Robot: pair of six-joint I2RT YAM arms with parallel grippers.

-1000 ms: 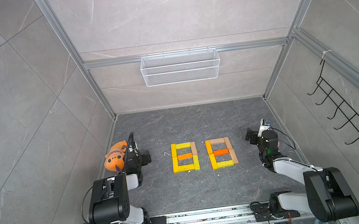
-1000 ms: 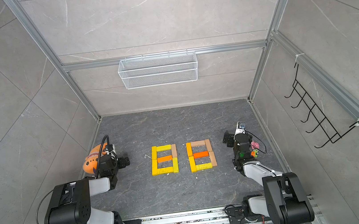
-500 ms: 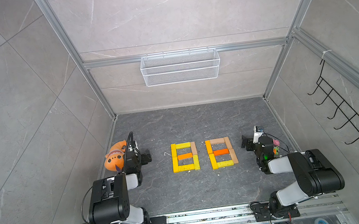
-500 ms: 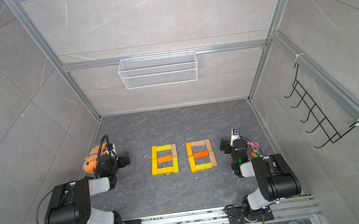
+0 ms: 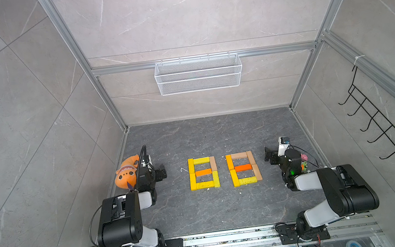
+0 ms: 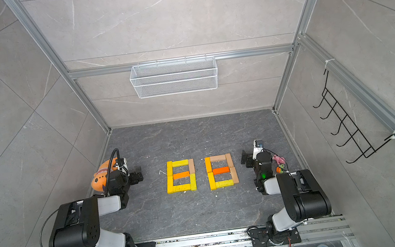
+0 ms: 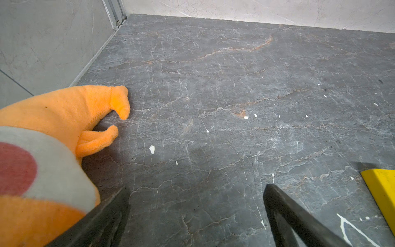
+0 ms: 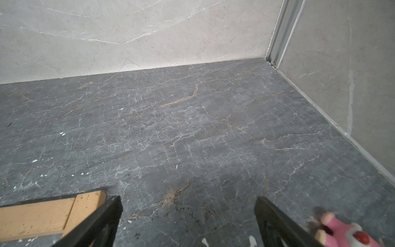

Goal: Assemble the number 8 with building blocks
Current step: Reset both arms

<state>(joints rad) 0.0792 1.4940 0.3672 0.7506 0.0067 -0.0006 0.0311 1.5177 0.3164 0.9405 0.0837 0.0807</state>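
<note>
The building blocks lie flat mid-floor as two figure 8s side by side in both top views: a mostly yellow one (image 5: 203, 172) (image 6: 181, 175) and a tan, orange and yellow one (image 5: 243, 167) (image 6: 221, 170). My left gripper (image 5: 158, 174) (image 7: 196, 190) rests low to the left of them, open over bare floor, with a yellow block corner (image 7: 382, 188) at the edge of its view. My right gripper (image 5: 269, 156) (image 8: 188, 200) sits to the right of the figures, open and holding nothing, with tan blocks (image 8: 42, 213) just beside one finger.
An orange plush toy (image 5: 127, 172) (image 7: 53, 119) lies against the left wall beside the left gripper. A small pink toy (image 5: 303, 157) (image 8: 346, 231) sits by the right wrist. A white wire basket (image 5: 198, 74) hangs on the back wall, a black hook rack (image 5: 375, 120) on the right wall.
The right arm has folded back toward its base, and its gripper has drawn slightly nearer and left. The left arm and the blocks have not moved.
</note>
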